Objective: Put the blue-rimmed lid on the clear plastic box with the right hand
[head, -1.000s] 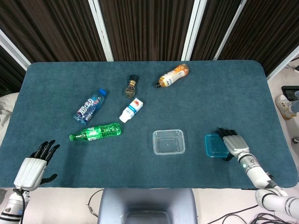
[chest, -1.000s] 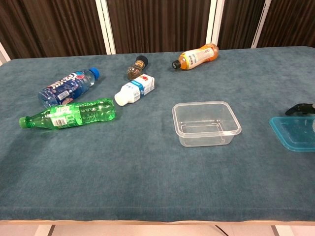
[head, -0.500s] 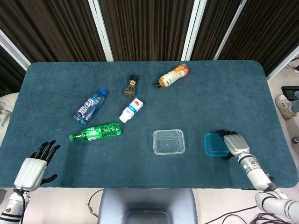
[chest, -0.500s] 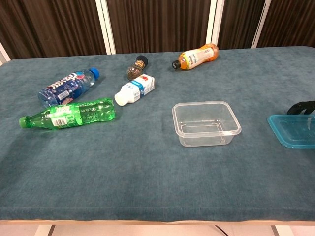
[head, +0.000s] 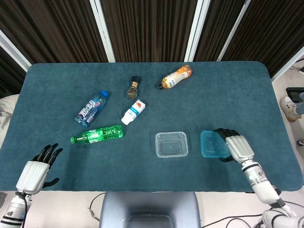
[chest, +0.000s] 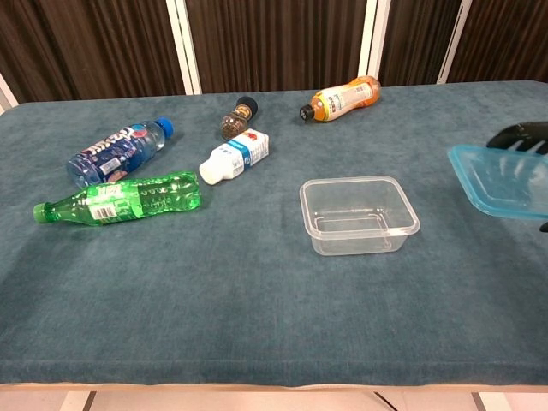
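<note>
The blue-covered surface point(head: 228, 90) is carrying a scatter of things. The clear plastic box point(head: 171, 144) is sitting open and upright near its front edge. Just to the right of it, the blue-rimmed lid point(head: 213, 144) is hanging off the surface, tilted in the chest view, not yet over the box. The right hand point(head: 236, 147) is gripping it by its right end, dark fingers point(chest: 519, 134) curling over the far rim. The left hand point(head: 35, 169) is resting at the front left corner, holding nothing, fingers spread.

The grip is only at one end, so I'd worry the lid is going to sag or slip. Coming in tilted, its low rim could catch the box wall and shove the light box along instead of seating.
</note>
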